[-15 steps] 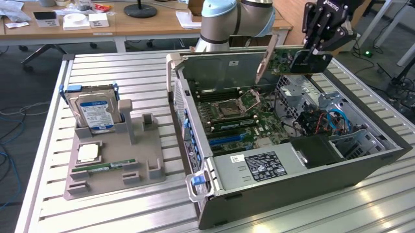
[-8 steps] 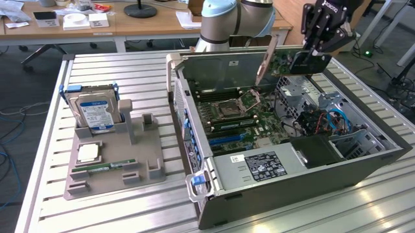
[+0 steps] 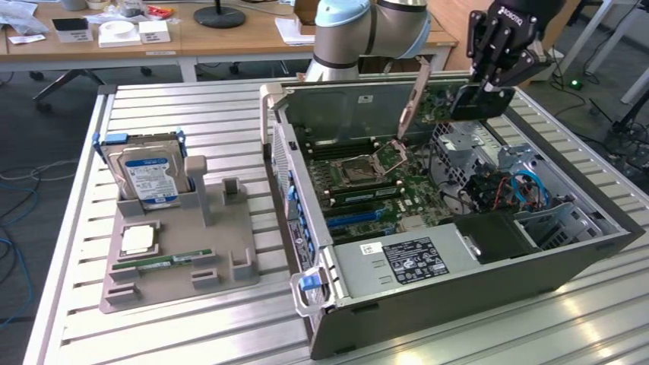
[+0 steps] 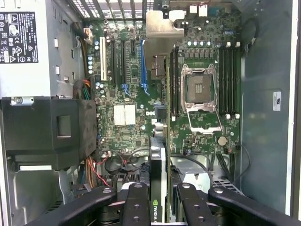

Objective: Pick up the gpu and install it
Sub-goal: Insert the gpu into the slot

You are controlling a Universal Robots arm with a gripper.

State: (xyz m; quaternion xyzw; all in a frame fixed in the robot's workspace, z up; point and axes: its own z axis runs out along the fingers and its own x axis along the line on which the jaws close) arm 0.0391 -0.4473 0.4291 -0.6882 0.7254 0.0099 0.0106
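Observation:
My gripper (image 3: 487, 85) hangs over the far right corner of the open computer case (image 3: 568, 255), shut on the gpu (image 3: 475, 105), a dark card held on edge. In the wrist view the gpu (image 4: 158, 160) runs edge-on between the fingers (image 4: 136, 205), with its black cooler, a thin green board edge and the silver end bracket (image 4: 164, 26) at the far end. Beneath it lies the green motherboard (image 4: 127, 136) with its blue slots (image 4: 143, 66) and white slot (image 4: 102, 59). The card is above the board, apart from the slots.
A grey holder (image 3: 178, 266) on the exterior view's left carries a silver hard drive (image 3: 150, 179), a processor chip (image 3: 139, 239) and a memory stick (image 3: 163, 261). Inside the case are the empty processor socket (image 4: 198, 89), a black drive cage (image 4: 47, 132), loose cables (image 3: 522, 190) and the power supply (image 3: 406, 258).

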